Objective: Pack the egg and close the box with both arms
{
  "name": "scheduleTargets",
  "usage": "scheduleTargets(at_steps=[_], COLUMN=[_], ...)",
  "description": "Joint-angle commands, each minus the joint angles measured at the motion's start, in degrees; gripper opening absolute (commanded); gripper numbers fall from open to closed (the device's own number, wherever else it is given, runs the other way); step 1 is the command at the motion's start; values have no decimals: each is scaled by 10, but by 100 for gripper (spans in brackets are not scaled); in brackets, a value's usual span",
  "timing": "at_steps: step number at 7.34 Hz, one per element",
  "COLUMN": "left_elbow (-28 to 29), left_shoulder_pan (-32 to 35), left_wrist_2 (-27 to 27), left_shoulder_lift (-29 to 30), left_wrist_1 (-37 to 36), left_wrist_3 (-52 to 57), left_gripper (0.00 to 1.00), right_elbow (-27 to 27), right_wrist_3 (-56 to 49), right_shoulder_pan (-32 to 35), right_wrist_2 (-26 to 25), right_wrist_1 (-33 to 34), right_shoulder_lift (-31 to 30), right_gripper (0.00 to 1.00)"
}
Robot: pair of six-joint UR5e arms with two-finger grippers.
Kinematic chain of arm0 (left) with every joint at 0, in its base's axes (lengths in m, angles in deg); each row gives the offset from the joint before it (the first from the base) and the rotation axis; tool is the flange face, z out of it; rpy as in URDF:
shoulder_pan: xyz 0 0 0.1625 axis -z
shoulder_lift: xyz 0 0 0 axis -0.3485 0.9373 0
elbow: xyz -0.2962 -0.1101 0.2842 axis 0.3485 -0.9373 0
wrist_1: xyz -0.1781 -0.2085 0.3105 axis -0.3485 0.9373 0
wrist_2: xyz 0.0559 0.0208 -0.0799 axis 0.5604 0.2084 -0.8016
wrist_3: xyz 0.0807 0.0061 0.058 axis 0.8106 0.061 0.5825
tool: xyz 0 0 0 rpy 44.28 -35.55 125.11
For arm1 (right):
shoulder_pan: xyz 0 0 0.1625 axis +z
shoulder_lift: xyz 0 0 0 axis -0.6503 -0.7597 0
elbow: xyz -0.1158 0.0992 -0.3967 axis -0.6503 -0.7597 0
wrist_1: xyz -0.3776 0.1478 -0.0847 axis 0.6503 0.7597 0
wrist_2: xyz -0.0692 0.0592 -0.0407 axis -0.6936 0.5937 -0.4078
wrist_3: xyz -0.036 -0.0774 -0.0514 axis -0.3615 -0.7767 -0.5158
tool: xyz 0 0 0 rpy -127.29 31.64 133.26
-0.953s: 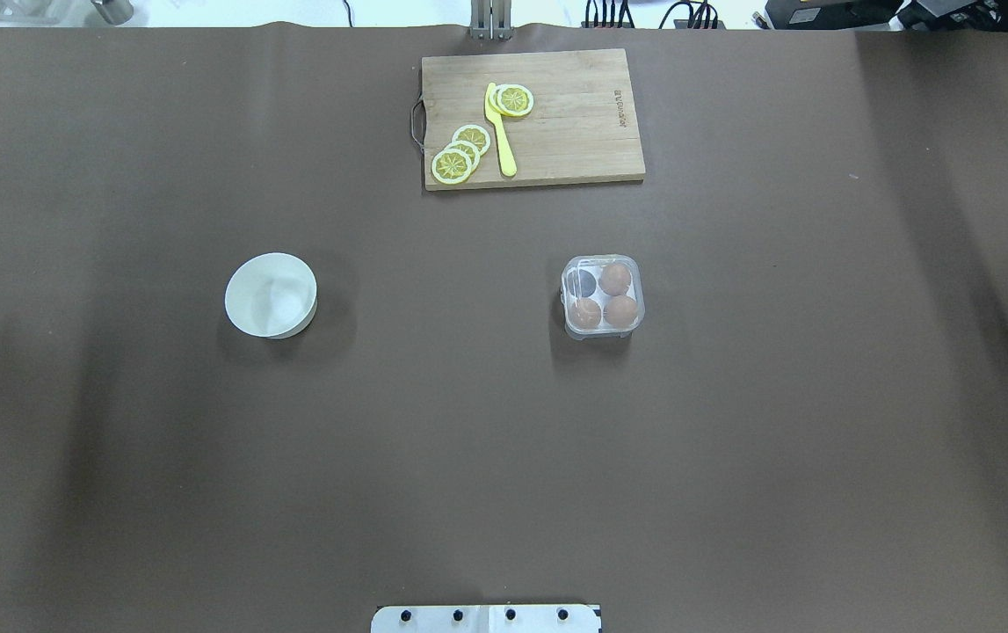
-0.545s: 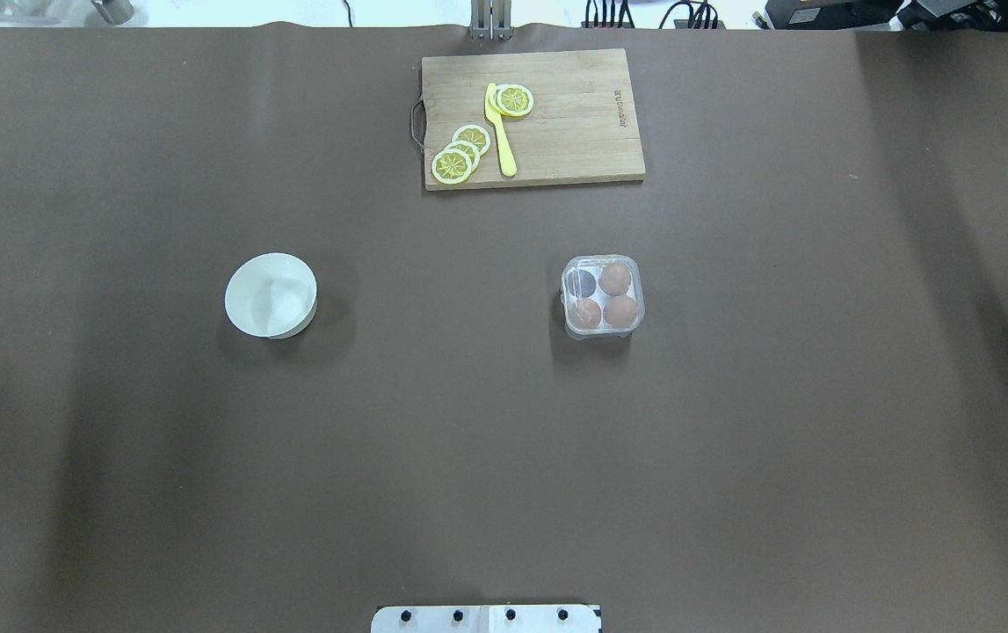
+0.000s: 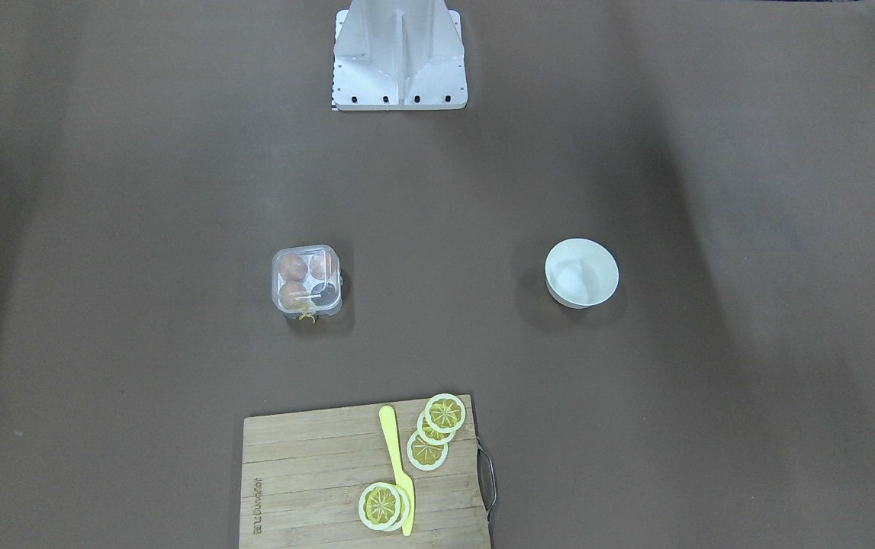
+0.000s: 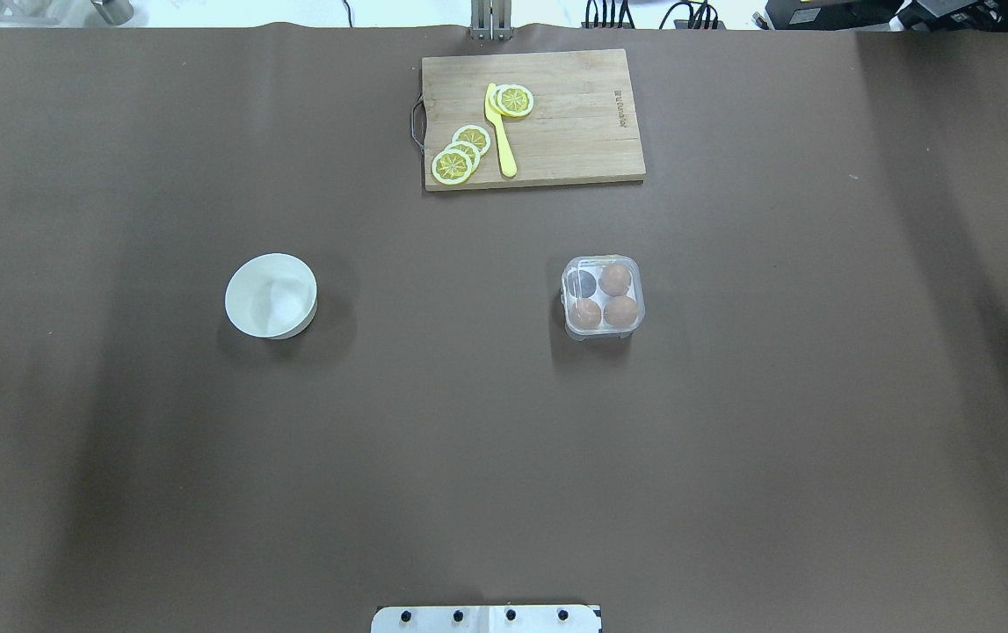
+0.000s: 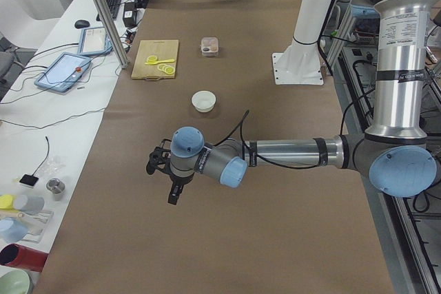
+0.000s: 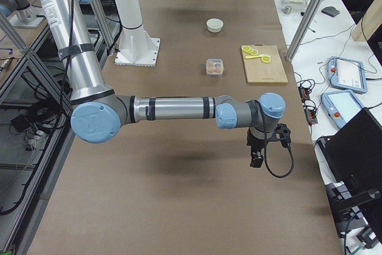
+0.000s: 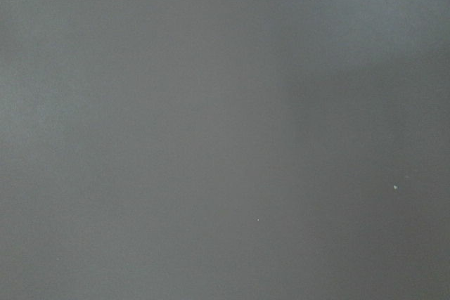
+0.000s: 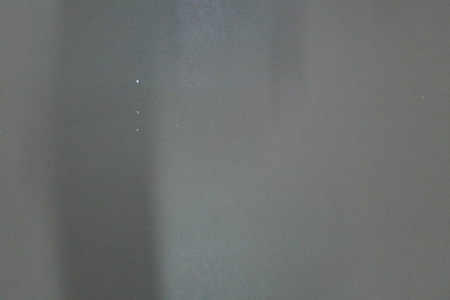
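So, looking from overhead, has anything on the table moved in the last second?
Nothing visibly changed. The box sits in the same spot, one cell empty as before. The white bowl and the cutting board lie where they were. No arm shows in the overhead view, then or now.

Table [image 4: 117,483]: the stand [image 3: 399,57] sits at the near edge, centre. The bowl [image 4: 271,295] stands left of centre and the box [image 4: 602,296] right of centre, level with each other and well apart. Eggs [image 4: 621,311] sit in three of the box's four cells: far-right, near-left and near-right. The board [image 4: 574,119] lies at the far edge, beyond both and nearer the box's side. On it, the knife [image 4: 500,132] lies near-to-far. Three overlapping slices [image 4: 460,154] lie just left of the knife, and two more touch its far end on the right. The left arm [image 5: 282,153] reaches over the table's left end, well apart from the bowl. The right arm [image 6: 173,108] reaches over the right end, well apart from the box.
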Motion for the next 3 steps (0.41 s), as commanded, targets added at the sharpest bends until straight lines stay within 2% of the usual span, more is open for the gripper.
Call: scheduleTargets(at_steps=[1, 3], left_elbow=[6, 6], left_shoulder_pan=[1, 1], left_wrist_2=[1, 1], left_shoulder_lift=[9, 11], left_wrist_1=[-8, -9], left_wrist_3=[0, 0], left_gripper=[97, 97], right_elbow=[0, 0], right_wrist_3=[0, 3], right_shoulder_pan=[-1, -7], right_wrist_2=[5, 7], right_wrist_1=[-3, -5], right_shoulder_lift=[1, 3], right_gripper=[100, 100])
